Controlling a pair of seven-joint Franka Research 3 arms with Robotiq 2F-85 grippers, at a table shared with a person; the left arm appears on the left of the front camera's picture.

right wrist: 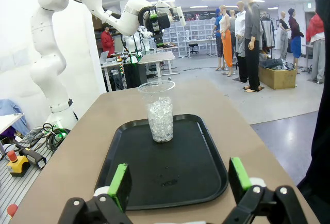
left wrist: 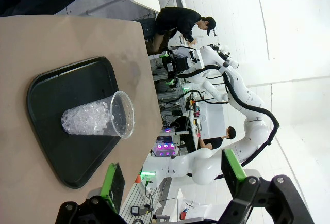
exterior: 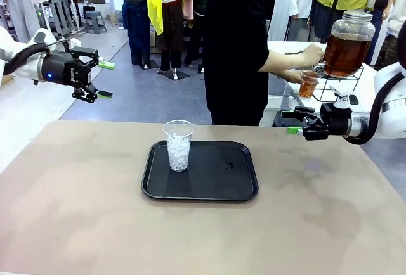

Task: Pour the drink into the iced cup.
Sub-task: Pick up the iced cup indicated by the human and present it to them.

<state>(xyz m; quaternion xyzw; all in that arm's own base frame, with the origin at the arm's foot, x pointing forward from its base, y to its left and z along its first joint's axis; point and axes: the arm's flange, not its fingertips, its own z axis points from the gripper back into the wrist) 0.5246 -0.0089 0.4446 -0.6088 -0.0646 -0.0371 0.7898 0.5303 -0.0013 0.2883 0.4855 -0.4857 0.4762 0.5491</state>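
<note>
Look for the drink, a translucent amber-brown liquid (exterior: 346,56), away from the table so far: mostly in the big glass spigot jar (exterior: 358,29) on the side counter at far right, with some in a small clear plastic cup (exterior: 309,85) held under the tap, just below a person's hand (exterior: 312,53). Hard to tell from here how full. Find the target mid-table: a tall clear plastic cup (exterior: 178,145) part-filled with crushed ice, upright on the left half of a black rectangular plastic tray (exterior: 222,186) lying on the brown tabletop (exterior: 76,211).

Note the left gripper (exterior: 105,80), green pads spread wide on nothing, raised beyond the table's far left corner. Same for the right gripper (exterior: 292,121): wide, empty, hovering by the far right edge, nearest the jar.

Probably a waiting stage, so hold off until offered the small cup. Then take it with the right gripper around mid-wall, closing gently to avoid buckling thin plastic. Carry upright and slowly. Stop with the lip just above the iced cup's rim and tilt gradually, aiming onto the ice rather than the wall. Watch for tipping: light, tall, easily nudged. Bring the left gripper in low to steady it if needed, clear of the pouring path.
</note>
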